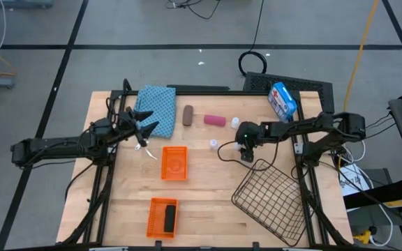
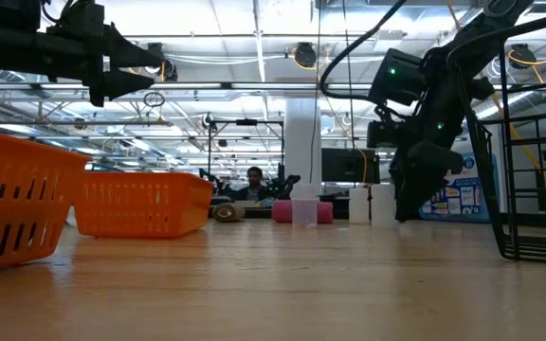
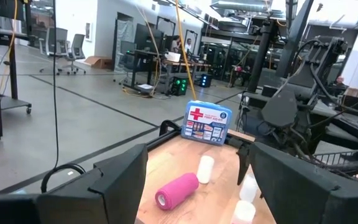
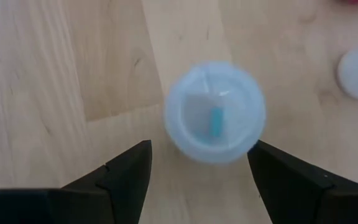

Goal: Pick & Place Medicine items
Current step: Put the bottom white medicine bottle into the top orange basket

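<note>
My right gripper (image 1: 246, 150) points down over the table's middle right, open, its fingers on either side of a white vial (image 4: 215, 112) without touching it. A second vial (image 1: 213, 143) stands to its left and a third (image 1: 235, 121) toward the far edge. The pink cylinder (image 1: 215, 120) and the brown cylinder (image 1: 188, 115) lie on the table farther back. The black cylinder (image 1: 167, 217) lies in the near orange basket (image 1: 153, 222). My left gripper (image 1: 145, 134) hovers open beside the blue cloth (image 1: 155, 104), high above the table in the low view.
A second orange basket (image 1: 174, 162) sits mid-table. A wire basket (image 1: 271, 199) stands tilted at the near right, close to my right arm. The blue-and-white box with a red cross (image 1: 282, 100) lies at the far right. Bare wood shows between the baskets.
</note>
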You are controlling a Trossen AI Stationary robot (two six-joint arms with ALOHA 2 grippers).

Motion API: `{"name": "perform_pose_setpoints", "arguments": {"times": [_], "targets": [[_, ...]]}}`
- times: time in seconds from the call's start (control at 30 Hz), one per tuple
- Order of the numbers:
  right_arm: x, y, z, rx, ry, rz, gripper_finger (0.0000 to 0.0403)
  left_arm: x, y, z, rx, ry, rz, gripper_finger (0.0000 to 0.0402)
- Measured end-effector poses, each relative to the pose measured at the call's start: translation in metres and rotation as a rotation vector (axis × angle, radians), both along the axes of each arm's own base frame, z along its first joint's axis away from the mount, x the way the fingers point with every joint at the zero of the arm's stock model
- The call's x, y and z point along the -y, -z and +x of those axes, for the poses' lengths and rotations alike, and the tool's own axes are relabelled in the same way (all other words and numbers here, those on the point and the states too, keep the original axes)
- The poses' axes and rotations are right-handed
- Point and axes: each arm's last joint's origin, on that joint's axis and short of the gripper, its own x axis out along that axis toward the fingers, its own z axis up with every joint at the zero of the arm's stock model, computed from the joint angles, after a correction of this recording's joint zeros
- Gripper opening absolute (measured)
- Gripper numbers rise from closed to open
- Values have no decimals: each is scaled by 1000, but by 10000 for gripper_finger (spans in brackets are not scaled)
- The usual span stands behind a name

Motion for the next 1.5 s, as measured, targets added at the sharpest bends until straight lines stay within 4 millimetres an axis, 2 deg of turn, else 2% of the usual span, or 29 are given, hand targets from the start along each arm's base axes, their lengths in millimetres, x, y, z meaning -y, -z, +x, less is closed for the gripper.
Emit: {"name": "perform_pose_setpoints", "arguments": {"times": [0.27, 0.47, 0.6, 0.8, 0.93, 1.2, 1.5], "targets": [[-4, 9, 1, 115, -35, -32, 253, 0, 0, 0, 3, 1, -6, 292], [-6, 13, -2, 128, -41, -39, 242, 0, 0, 0, 3, 1, -7, 292], [-6, 15, -4, 122, -26, -29, 205, 0, 0, 0, 4, 2, -10, 292], [-6, 16, -5, 126, -2, -20, 126, 0, 0, 0, 5, 2, -12, 292], [-6, 15, -3, 154, -1, -25, 97, 0, 0, 0, 10, 2, -10, 292], [-6, 14, -1, 176, -1, -30, 130, 0, 0, 0, 10, 2, -12, 292], [-5, 13, 0, 196, 16, -22, 133, 0, 0, 0, 11, 2, -15, 292]]}}
